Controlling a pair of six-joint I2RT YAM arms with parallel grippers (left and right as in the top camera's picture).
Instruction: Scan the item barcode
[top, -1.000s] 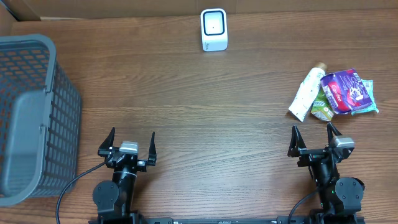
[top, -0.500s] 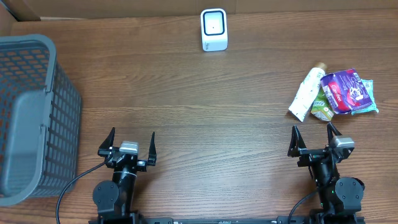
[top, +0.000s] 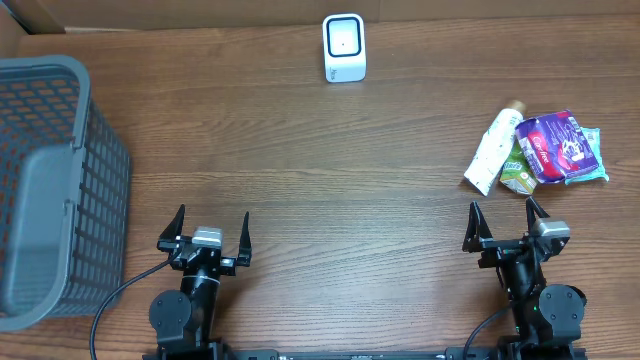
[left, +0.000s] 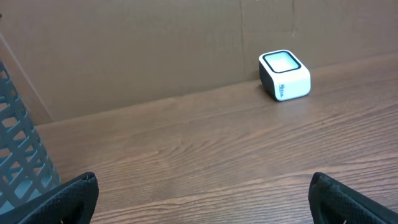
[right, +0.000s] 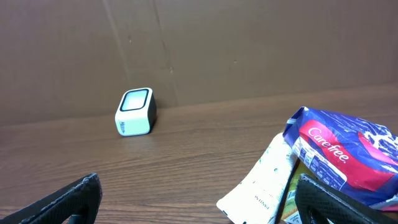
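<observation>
Near the right edge of the desk, about midway between its far and near edges, the items are gathered in a small cluster. A white tube is laid at a slant on the cluster's left side, with its tan cap turned toward the far edge. Just beside it a purple pack is seen, lettered "Carefree" in the right wrist view. This pack is partly laid over a small green pack and a teal packet. No barcode can be made out on any of them.

The scanner, a small white box with a dark-framed window, is set at the middle of the far edge, well apart from the cluster. It is backed by a brown cardboard wall.

The right gripper is held raised at the near edge, near the cluster but touching none of it. Its two fingers are spread to their widest and nothing is gripped between them. The left gripper is placed at the near edge toward the left side. It is likewise spread wide with nothing in its grasp, and bare desk is seen between its fingers in the left wrist view.

A grey lattice basket is stood against the left edge, just beside the left gripper. Only its own grey floor and meshed walls are seen inside it. A black cable is run from the left gripper toward the basket's near corner.
</observation>
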